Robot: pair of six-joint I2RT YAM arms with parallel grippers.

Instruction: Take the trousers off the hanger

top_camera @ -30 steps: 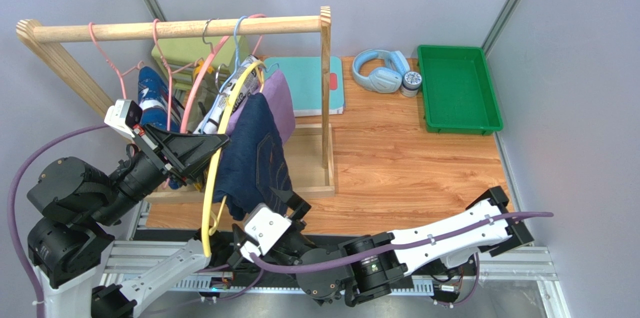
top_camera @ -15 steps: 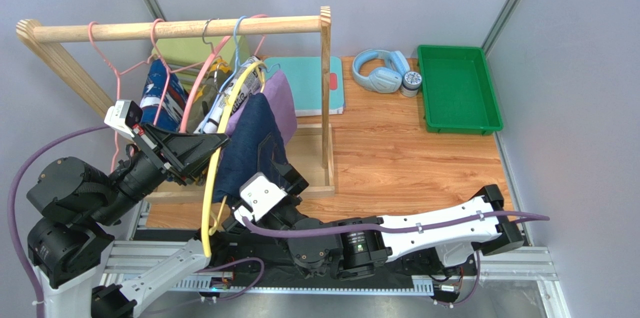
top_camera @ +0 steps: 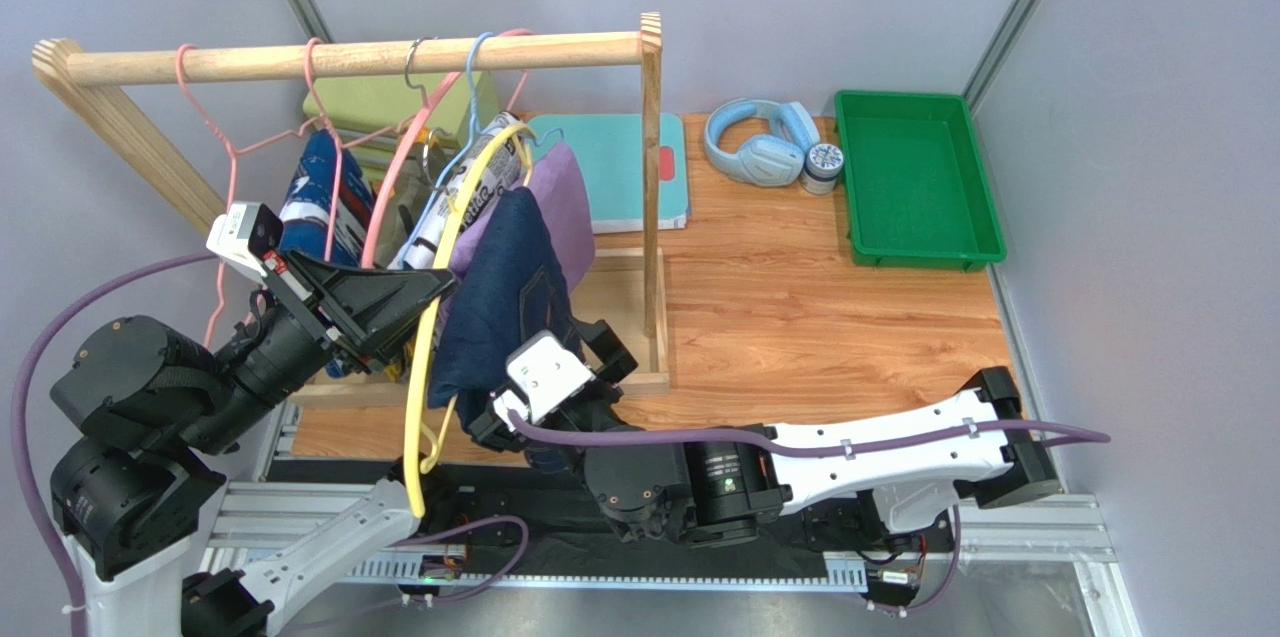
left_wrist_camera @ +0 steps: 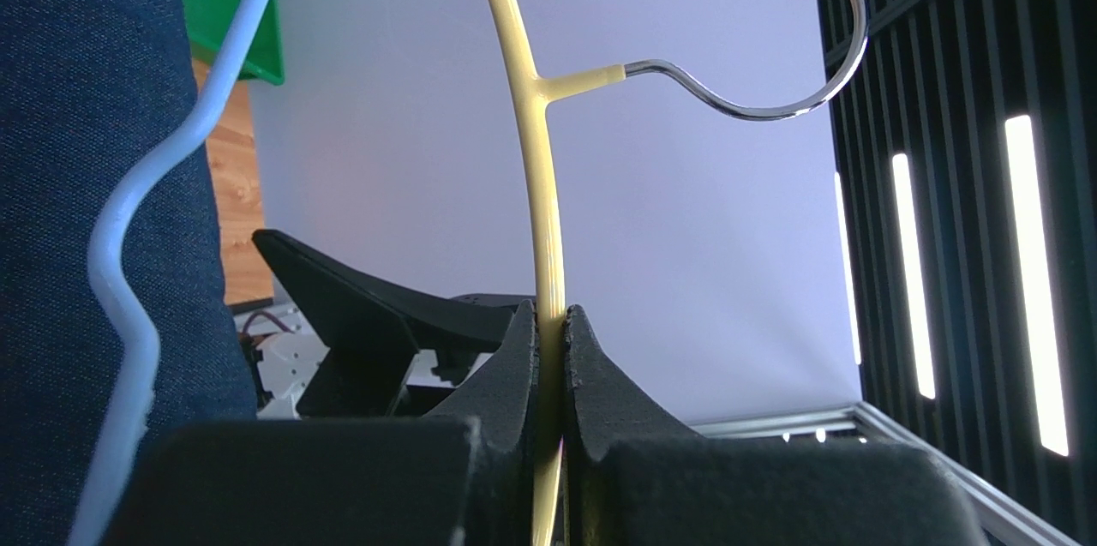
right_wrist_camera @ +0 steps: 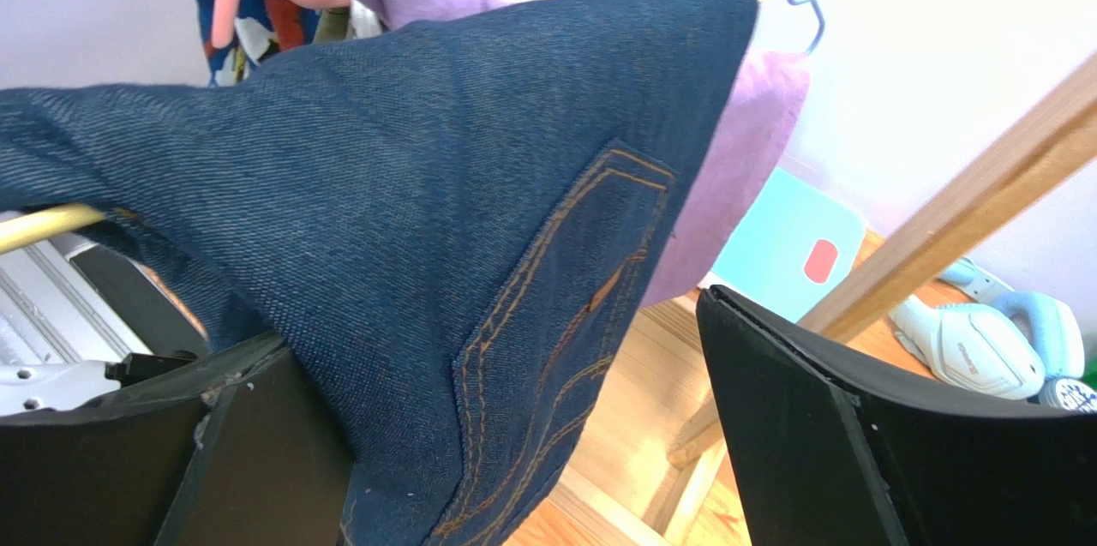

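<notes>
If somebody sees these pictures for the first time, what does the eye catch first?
The dark blue trousers hang over a yellow hanger at the left, by the wooden rack. The left gripper is shut on that hanger, and the right gripper stands open around the trousers.

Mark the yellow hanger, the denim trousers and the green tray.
yellow hanger [left_wrist_camera: 546, 225], left wrist view, on its yellow rod
denim trousers [right_wrist_camera: 386, 160], right wrist view, fabric beside the pocket
green tray [top_camera: 914, 180], top external view, bare floor

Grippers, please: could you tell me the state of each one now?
Left gripper: closed on the yellow hanger.
Right gripper: open, jaws straddling the trousers.
</notes>
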